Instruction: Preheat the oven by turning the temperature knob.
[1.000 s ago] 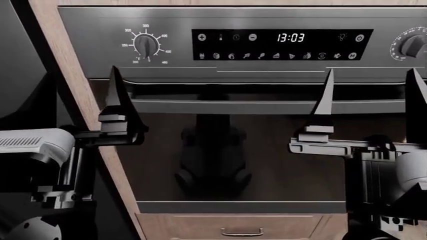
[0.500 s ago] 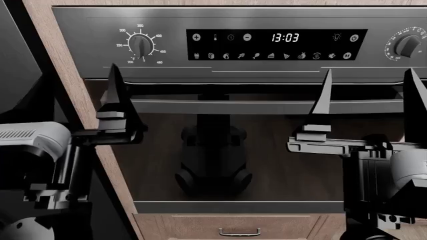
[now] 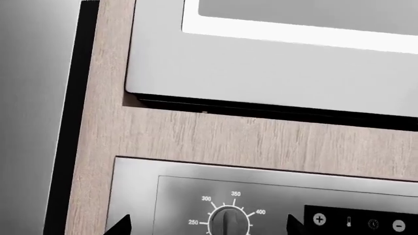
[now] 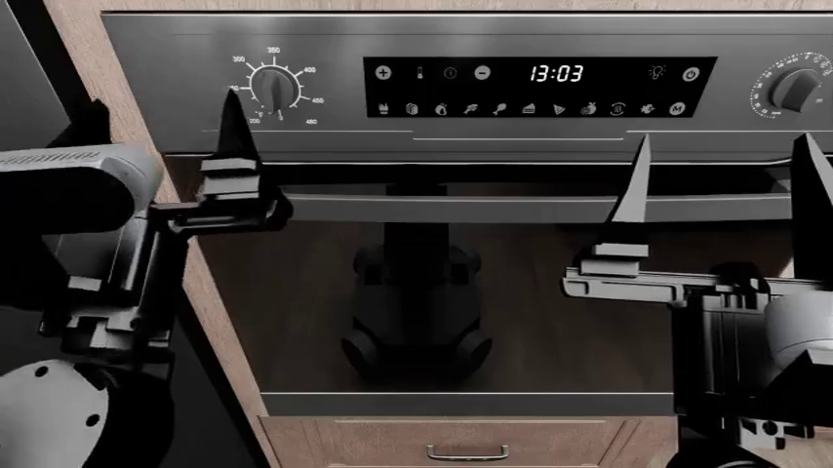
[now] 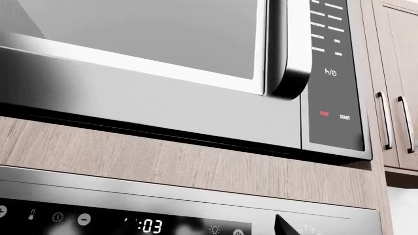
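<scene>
The oven [image 4: 443, 127] was a wide brushed-steel unit set in pale wood-grain cabinetry [image 4: 131, 117], with a dark glossy glass door, a long bar handle [image 4: 521, 207] and a black clock panel [image 4: 537, 86] reading 13:03. The temperature knob [image 4: 275, 87], small, round and dark grey with a raised ridge, sat at the upper left of the steel fascia, ringed by white numbers from 200 to 450. A second knob [image 4: 794, 88] with fine tick marks sat at the far right.

The left gripper [image 3: 207, 224] was released, its thin black pointed fingers [image 4: 236, 122] spread to either side of the temperature knob in the wrist view, not touching it. The right gripper [image 4: 723, 185] was likewise spread wide, its tapered fingers standing before the handle. Above the oven, a smooth steel microwave [image 5: 196, 73] with a curved handle showed.
</scene>
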{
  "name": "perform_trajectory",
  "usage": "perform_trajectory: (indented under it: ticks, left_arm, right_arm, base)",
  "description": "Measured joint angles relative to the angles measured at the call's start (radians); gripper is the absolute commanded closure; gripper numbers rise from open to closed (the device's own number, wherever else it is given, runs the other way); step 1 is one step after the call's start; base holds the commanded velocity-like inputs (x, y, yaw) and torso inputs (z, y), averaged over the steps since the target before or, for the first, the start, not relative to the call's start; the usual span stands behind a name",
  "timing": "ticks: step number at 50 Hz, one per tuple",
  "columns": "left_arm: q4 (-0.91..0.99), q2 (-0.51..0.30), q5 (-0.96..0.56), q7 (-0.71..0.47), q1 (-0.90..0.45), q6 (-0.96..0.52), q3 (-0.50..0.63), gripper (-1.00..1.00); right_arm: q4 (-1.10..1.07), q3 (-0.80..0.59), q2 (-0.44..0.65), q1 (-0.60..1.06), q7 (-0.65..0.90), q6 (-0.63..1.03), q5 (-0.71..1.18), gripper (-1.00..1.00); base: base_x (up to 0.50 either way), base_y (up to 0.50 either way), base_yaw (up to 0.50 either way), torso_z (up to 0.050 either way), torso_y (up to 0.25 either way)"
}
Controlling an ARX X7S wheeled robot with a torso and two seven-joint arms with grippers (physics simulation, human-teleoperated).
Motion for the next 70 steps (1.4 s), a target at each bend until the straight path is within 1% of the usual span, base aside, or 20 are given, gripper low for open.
perform_trajectory:
  ticks: [14, 27, 38, 51, 58, 70]
  left_arm:
    - [-0.018, 0.006, -0.167, -0.105, -0.085, -0.182, -0.049, -1.00]
    - [-0.020, 0.010, -0.266, -0.178, -0.140, -0.276, -0.069, -1.00]
    - [-0.054, 0.016, -0.254, -0.185, -0.181, -0.289, -0.028, -1.00]
    - [-0.121, 0.025, -0.250, -0.198, -0.260, -0.309, -0.001, -1.00]
    - [-0.162, 0.022, -0.219, -0.186, -0.283, -0.293, 0.023, -1.00]
    - [-0.237, 0.025, -0.154, -0.151, -0.279, -0.246, 0.090, -1.00]
  right_arm:
    - [0.002, -0.002, 0.004, 0.002, 0.009, 0.004, 0.005, -1.00]
    - [-0.001, 0.000, 0.011, 0.001, 0.014, 0.008, 0.012, -1.00]
    - [-0.002, -0.003, 0.015, 0.002, 0.019, 0.011, 0.015, -1.00]
    - [-0.003, -0.007, 0.019, 0.005, 0.025, 0.017, 0.019, -1.00]
    - [-0.006, -0.010, 0.021, 0.006, 0.029, 0.020, 0.021, -1.00]
    - [-0.005, -0.011, 0.026, 0.002, 0.034, 0.017, 0.024, -1.00]
  base:
    - [0.00, 0.00, 0.00, 0.000, 0.000]
    - [0.00, 0.00, 0.00, 0.000, 0.000]
    - [0.00, 0.00, 0.00, 0.000, 0.000]
    - [0.00, 0.00, 0.00, 0.000, 0.000]
    - [0.00, 0.00, 0.00, 0.000, 0.000]
    - [0.00, 0.00, 0.00, 0.000, 0.000]
